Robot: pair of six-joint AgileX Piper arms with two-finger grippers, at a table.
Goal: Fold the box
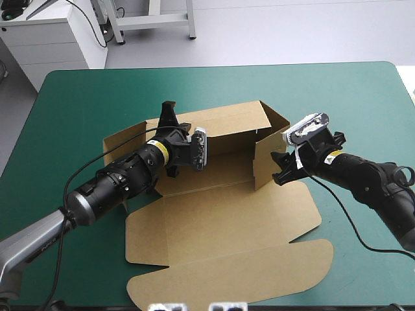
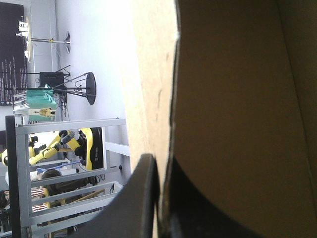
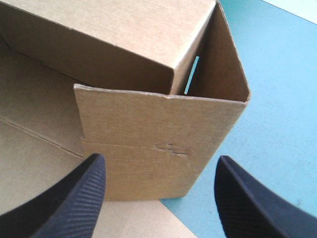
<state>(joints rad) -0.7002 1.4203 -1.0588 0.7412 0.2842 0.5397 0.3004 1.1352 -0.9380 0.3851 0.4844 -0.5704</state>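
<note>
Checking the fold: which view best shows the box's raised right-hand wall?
Right wrist view: the wall fills it, ahead of the open jaws. The high view shows it small; the left wrist view shows other board.

quick count: one brown box [image 1: 220, 220], one teal-green cover [image 1: 97, 91], one left gripper [image 2: 161, 173] plus one right gripper [image 3: 161, 166] so two total, two black fingers [image 3: 74, 198] on each.

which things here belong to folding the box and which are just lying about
Job: box, walls partly raised; left gripper, shut on it; right gripper, open by its right wall.
Lying about: the teal-green cover.
</note>
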